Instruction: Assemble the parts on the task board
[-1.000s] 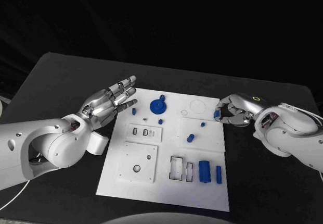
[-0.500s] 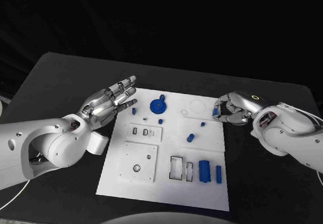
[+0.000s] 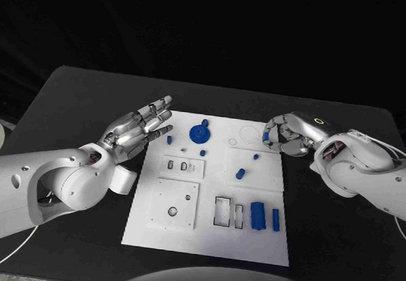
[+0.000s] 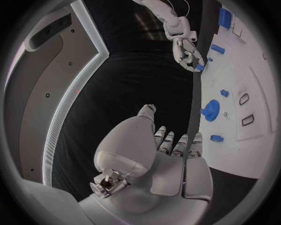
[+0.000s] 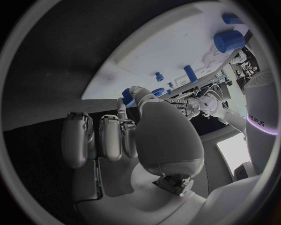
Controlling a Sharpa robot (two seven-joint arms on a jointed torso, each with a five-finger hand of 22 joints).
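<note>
Nearest me, I am reading the task board (image 3: 158,232) lying flat on the desk (image 3: 73,104), blue parts on its surface. I am keeping the left robot hand (image 3: 140,126) beside the board's left edge, fingers apart, holding nothing. Farther off, I am pinching a small blue part (image 3: 267,137) in the right robot hand (image 3: 286,135) over the board's far right corner. I advise lowering it upright, squarely above its socket.

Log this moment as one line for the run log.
left hand: open, beside task board | right hand: fingers pinching small blue part at board's far right edge | blue gear: on board
</note>
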